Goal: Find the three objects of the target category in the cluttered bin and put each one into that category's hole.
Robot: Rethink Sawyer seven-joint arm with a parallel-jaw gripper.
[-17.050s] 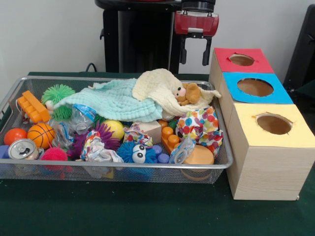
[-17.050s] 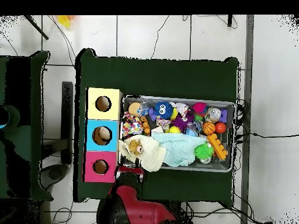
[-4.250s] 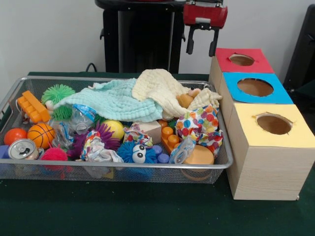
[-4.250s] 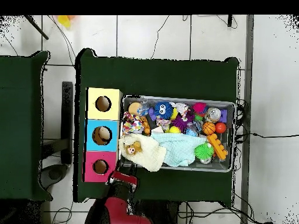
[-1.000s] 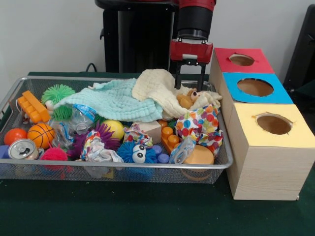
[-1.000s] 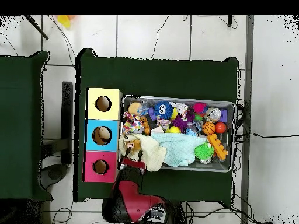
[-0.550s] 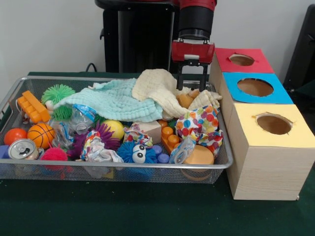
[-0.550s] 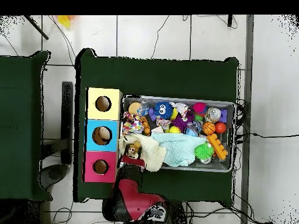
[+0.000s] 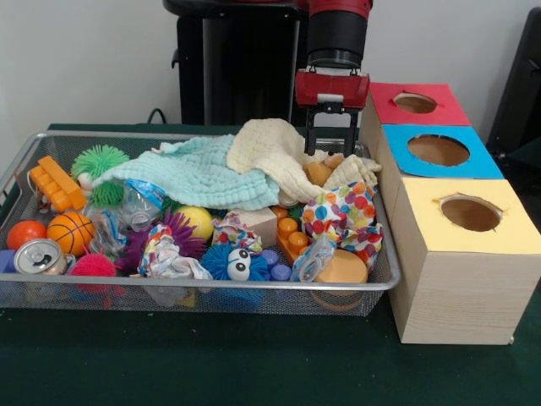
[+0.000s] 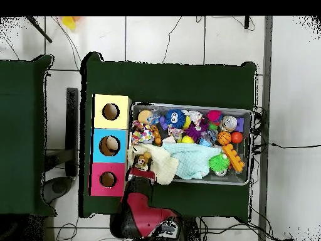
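Gripper (image 9: 330, 145) hanging over the small brown plush toy (image 9: 319, 172) on the cream cloth (image 9: 269, 152), jaws wide open, empty

Red (image 9: 415, 102), blue (image 9: 438, 150), yellow (image 9: 470, 213) box tops; mint cloth (image 9: 196, 173), cream cloth (image 9: 272, 148), polka-dot fabric (image 9: 342, 216), orange basketball (image 9: 70, 232), perhaps tan bear (image 9: 319, 172).

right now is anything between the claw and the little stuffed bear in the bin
No. The claw hangs above the stuffed bear, and the bear lies uncovered on top of the cream cloth.
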